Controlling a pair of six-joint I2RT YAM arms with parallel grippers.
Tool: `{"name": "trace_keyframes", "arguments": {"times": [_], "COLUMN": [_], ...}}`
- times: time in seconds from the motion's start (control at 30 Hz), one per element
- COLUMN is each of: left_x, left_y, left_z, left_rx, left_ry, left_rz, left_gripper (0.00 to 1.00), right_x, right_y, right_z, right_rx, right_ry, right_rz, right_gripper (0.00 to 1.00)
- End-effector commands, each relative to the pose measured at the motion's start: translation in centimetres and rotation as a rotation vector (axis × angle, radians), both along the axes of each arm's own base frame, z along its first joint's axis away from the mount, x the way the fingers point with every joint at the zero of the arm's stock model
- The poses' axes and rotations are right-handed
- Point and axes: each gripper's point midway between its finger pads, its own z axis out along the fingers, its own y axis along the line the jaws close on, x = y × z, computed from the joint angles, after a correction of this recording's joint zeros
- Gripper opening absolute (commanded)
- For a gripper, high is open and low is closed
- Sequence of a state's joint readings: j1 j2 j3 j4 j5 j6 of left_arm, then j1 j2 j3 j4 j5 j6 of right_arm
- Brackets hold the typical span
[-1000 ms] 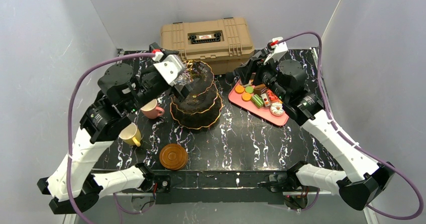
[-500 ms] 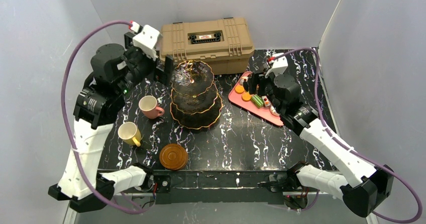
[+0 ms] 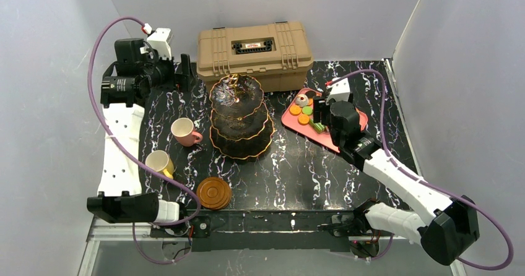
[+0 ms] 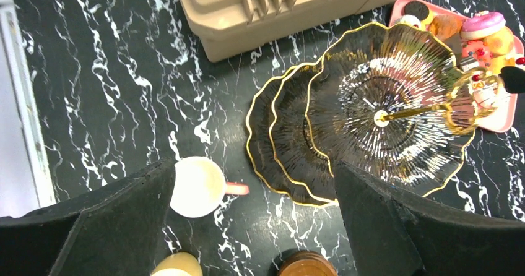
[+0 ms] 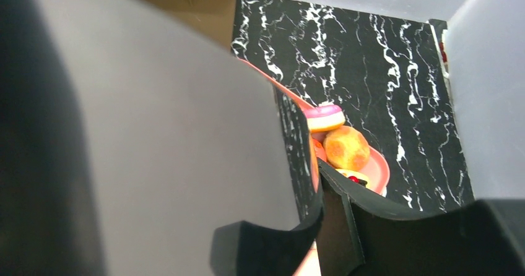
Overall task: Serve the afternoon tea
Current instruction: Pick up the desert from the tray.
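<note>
At the bench [image 3: 309,171] centre, the stand [image 3: 240,118] sits empty, pastries [image 3: 299,114] on the pink tray [image 3: 286,121] just right of it. They look light and squashy: pinch gently by the sides. The left hand [image 3: 184,72] gapes, holding nothing; the right hand [image 3: 317,112] is at the tray, grip unclear.

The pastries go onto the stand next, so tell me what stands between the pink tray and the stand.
Nothing visible does. Only a strip of bare table separates the pink tray from the stand. The toolbox sits behind both, off that path, and the right gripper is over the tray.
</note>
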State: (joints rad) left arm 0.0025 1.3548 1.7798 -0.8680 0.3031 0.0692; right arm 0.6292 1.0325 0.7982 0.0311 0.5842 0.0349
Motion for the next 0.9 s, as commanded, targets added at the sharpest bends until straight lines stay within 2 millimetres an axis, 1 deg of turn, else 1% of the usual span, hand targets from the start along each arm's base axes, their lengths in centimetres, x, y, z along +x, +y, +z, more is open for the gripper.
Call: {"name": "trace_keyframes", "arguments": {"times": [0.0,0.23,0.4,0.5,0.63,0.87], "left_x": [-1.0,-0.1,0.3,0.4,0.4,0.1], "left_y": [0.1,0.6,1.3,1.4,1.4,0.9], "left_z": [-0.5,-2.0,-2.0,-2.1,-2.3,-2.5], "left_rx": [-0.073,-0.086,-0.096,-0.095,-0.100,-0.111], "left_ry": [0.048,0.103,0.095,0.089,0.091,0.091], "left_rz": [-0.011,0.001,0.013,0.012,0.009,-0.016], "left_gripper": [0.98,0.98,0.98,0.98,0.98,0.98], "right_x": [1.4,2.9,3.6,4.1,4.5,4.9], "right_y": [-1.3,-2.0,-2.5,-3.0,-2.3,-1.8], "right_z": [0.6,-3.3,-5.5,-6.0,-5.9,-6.7], "right_rx": [-0.017,-0.080,-0.060,-0.046,0.000,0.023], "right_ry": [-0.069,-0.007,0.028,0.031,0.025,0.031], "right_rz": [-0.078,-0.097,-0.093,-0.091,-0.057,-0.033], "right_gripper": [0.72,0.69,0.68,0.68,0.68,0.67]}}
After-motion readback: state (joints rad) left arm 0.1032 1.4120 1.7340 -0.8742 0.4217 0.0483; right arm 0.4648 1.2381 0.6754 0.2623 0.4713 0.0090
